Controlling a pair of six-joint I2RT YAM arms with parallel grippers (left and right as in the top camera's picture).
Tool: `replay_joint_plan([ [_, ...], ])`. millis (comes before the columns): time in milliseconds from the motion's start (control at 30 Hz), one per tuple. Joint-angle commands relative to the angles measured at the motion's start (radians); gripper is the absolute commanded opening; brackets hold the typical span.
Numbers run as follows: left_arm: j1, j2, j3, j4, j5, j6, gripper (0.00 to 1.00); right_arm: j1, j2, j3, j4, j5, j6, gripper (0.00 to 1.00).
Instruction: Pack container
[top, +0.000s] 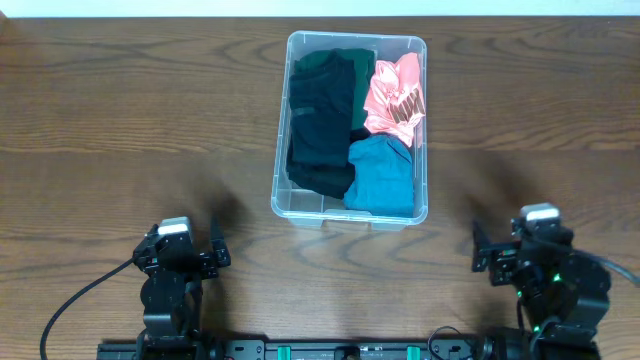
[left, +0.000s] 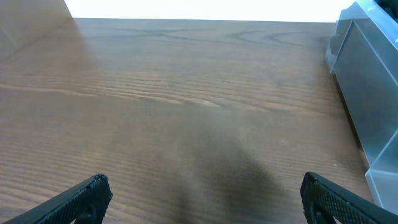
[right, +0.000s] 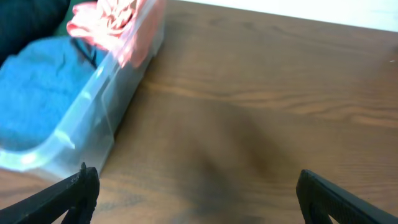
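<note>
- A clear plastic container (top: 281, 150) sits on the dark wooden bench (top: 120, 120), toward 12 o'clock of the overhead view and a touch right of centre, its long side running from far to near.
- Inside it are folded clothes. A dark green piece (top: 335, 68) lies at 11 o'clock and a coral-pink piece with dark lettering (top: 395, 95) at 1 o'clock.
- A black piece (top: 318, 145) fills the 9 o'clock side down toward 7 o'clock, and a teal piece (top: 382, 178) lies at 5 o'clock.
- A narrow strip of the bare, ridged base shows along the near wall at 6 o'clock.
- The left gripper (left: 205, 186) is at 7 o'clock of the bench, well apart from the container. Its two dark fingers stand wide apart with nothing but wood grain between them.
- From the left wrist camera, a corner of the container's clear wall shows at 3 o'clock.
- The right gripper (right: 194, 180) is at 5 o'clock of the bench, also clear of the container. Its fingers are spread wide and it holds nothing.
- From the right wrist camera, the container's rounded near corner shows at 9 o'clock, with the teal and pink cloth visible over the rim.
- A black cable (top: 80, 305) curves away from the left arm's base toward 8 o'clock.
- Soft shadows lie on the wood ahead of each gripper.
</note>
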Motion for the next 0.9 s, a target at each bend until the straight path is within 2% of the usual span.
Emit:
replay_joint_plan([
  [0, 0.004, -0.006, -0.021, -0.002, -0.001, 0.014, 0.98, 0.006, -0.061, -0.073, 0.032, -0.035, -0.01, 0.99],
  [100, 0.004, -0.006, -0.021, -0.002, -0.001, 0.014, 0.98, 0.006, -0.105, -0.124, 0.081, -0.035, -0.011, 0.99],
  [467, 0.004, -0.006, -0.021, -0.002, -0.001, 0.014, 0.98, 0.006, -0.261, -0.242, 0.09, -0.044, 0.0, 0.99],
  [867, 0.004, -0.006, -0.021, -0.002, -0.001, 0.014, 0.98, 0.007, -0.262, -0.326, 0.179, -0.061, 0.0, 0.99],
])
